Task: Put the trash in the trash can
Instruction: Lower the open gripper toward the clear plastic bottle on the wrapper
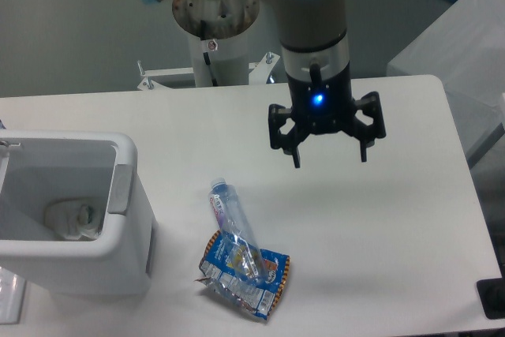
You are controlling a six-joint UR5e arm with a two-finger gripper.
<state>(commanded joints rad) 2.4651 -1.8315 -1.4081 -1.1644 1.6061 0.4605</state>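
Overhead, the gripper (329,156) hangs empty with its jaws spread wide, well apart from the 2 pieces of trash on the table (394,219).

Both task items lie near the front edge: the clear bottle (231,219) rests with its lower end on top of the foil snack bag (245,271), touching it, and the white trash can (79,219) stands just to their left with a paper wad (75,219) already inside. Because bottle and bag overlap, a grasp on 1 could drag or flip the other, perhaps toward the table edge. The bottle is smooth and round, so fingers closing off-centre may squirt it sideways. The bag looks flat and crinkly; pads may slide over it without catching a fold. A carry held too low risks clipping the can's rim.
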